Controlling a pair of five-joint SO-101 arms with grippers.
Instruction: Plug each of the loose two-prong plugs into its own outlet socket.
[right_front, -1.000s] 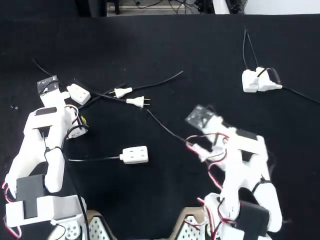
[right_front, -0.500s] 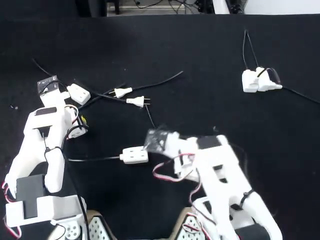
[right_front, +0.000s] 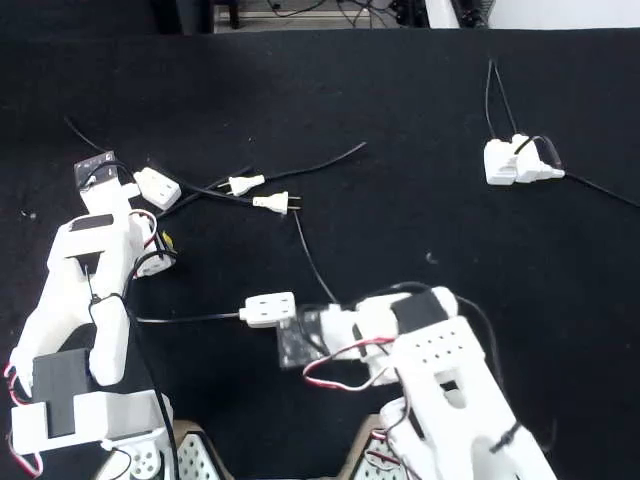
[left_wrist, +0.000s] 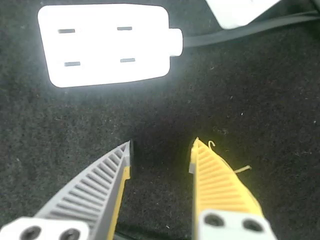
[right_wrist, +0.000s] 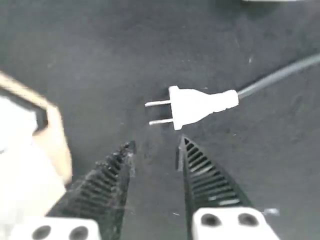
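- The left gripper (left_wrist: 160, 150) is spread open with nothing in it. It has a grey finger (left_wrist: 100, 185) and a yellow finger (left_wrist: 217, 180), both wedge-shaped with ribbed inner faces, over the fuzzy black cloth (left_wrist: 270, 100).
- Just ahead of it in the left wrist view sits a glossy white outlet block (left_wrist: 105, 42). It's a rounded rectangle with four narrow slots in two pairs, and a black cord (left_wrist: 240, 32) leaves from a stubby collar on one end.
- The right gripper (right_wrist: 155, 146) is parted too and holds nothing; its ribbed fingers (right_wrist: 205, 172) are black.
- A white two-prong plug (right_wrist: 195, 107) lies flat just past those tips, with thin metal prongs and a smooth moulded body. Can't tell which plug from the high view it is.
- The high view gives the layout the wrist cams don't. The farther loose plug (right_front: 243, 183) and nearer loose plug (right_front: 272, 203) lie close together left of centre.
- The middle outlet block (right_front: 270, 308) is just beside the right arm's front end.
- The far outlet (right_front: 500, 162) is off to the right, with a seated plug (right_front: 537, 168) touching it.
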